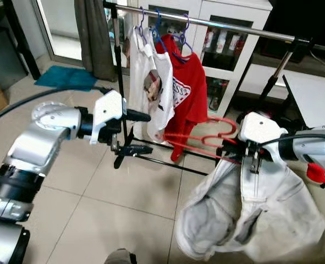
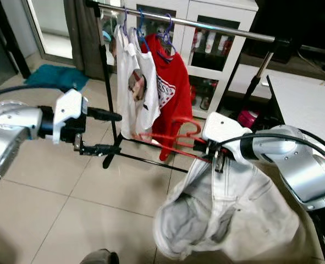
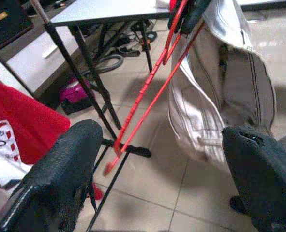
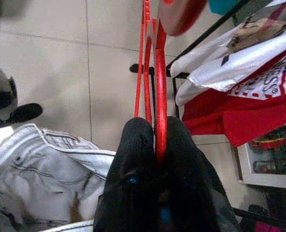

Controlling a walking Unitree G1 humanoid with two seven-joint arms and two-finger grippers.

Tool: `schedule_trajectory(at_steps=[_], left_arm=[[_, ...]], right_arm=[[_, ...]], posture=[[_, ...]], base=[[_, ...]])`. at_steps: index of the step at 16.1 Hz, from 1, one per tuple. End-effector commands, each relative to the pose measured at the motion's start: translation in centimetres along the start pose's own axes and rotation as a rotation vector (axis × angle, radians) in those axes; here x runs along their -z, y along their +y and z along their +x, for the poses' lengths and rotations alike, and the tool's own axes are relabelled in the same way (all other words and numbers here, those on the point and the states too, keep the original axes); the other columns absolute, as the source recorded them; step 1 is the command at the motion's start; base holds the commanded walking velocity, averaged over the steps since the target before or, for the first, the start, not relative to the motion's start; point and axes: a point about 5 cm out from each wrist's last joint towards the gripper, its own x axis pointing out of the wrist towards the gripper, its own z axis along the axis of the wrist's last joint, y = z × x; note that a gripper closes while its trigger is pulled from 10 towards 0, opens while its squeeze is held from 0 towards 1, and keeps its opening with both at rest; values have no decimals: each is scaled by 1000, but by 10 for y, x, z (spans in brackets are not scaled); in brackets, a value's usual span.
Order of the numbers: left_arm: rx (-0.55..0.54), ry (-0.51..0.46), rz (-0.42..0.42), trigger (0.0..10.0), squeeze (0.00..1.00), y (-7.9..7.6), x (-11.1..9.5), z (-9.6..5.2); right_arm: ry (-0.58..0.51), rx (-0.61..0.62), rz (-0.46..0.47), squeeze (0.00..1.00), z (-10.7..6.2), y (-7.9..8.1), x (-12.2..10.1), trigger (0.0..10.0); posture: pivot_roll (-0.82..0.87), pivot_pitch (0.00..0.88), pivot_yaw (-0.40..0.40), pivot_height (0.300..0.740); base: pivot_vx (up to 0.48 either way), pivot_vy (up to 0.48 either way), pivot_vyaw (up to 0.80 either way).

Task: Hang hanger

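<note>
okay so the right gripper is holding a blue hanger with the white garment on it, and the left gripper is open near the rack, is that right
Not quite: the hanger is red, not blue. The right wrist view shows the right gripper shut on its red wire, and the left eye view shows the white garment hanging from it. The left gripper is open near the rack, as you said.

Shirts (image 1: 167,82) hang on the rail (image 1: 228,25), the cabinet (image 1: 228,55) behind, hanger (image 1: 200,137) in front

Bright even daylight, sharp, blurred close foreground
</note>
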Motion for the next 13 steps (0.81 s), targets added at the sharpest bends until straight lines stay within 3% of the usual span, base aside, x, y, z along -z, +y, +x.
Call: schedule_trajectory(at_steps=[1,4,6,11,12,13], left_arm=[[33,-50,69,10000,0,3,-15,11],[39,-99,111,10000,0,3,-19,27],[58,-136,110,10000,0,4,-18,42],[85,-177,115,10000,0,4,-21,62],[104,-183,110,6039,0,2,-20,67],[115,-186,105,4353,0,1,-20,71]], right_arm=[[-2,11,-90,0,-7,-7,-13,0],[-9,-26,-119,0,-5,-4,-18,0],[-18,-52,-142,0,-4,-2,-23,0],[-36,-90,-170,0,-1,2,-31,0],[-37,-94,-174,0,-1,3,-32,0],[-37,-95,-176,0,0,3,-33,0]], posture=[[-42,0,-63,740],[-48,0,-56,740],[-52,0,-54,740],[-57,0,-54,740],[-57,0,-54,740],[-58,0,-54,740]], base=[[0,0,0],[0,0,0],[0,0,0],[0,0,0],[0,0,0],[0,0,0]])
